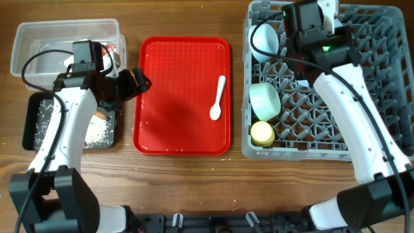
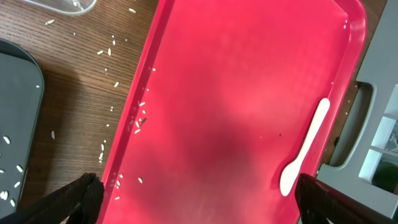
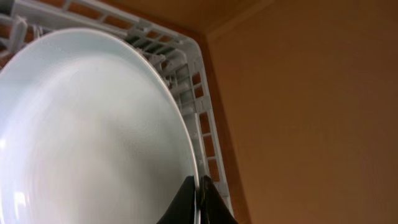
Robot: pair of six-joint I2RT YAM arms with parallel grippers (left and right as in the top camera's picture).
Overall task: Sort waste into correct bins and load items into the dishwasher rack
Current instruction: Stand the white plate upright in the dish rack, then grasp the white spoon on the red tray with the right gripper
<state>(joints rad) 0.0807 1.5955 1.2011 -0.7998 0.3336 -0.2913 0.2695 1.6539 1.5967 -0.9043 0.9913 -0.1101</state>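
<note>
Right gripper (image 3: 198, 200) pinched on the pale blue plate (image 3: 87, 137) rim, holding it near upright over the dishwasher rack's middle, toward the back, so pegs catch it, I judge. Left gripper (image 2: 196, 190) spread wide above red tray (image 2: 249, 74); white spoon (image 2: 305, 146) lies there.

No readable text, label, brand or number in any of the three views. Only candidate is the snack wrapper (image 1: 111, 50) in the clear tub (image 1: 39, 33): red-and-white print (too small and partly hidden in the overhead view to make out).
</note>
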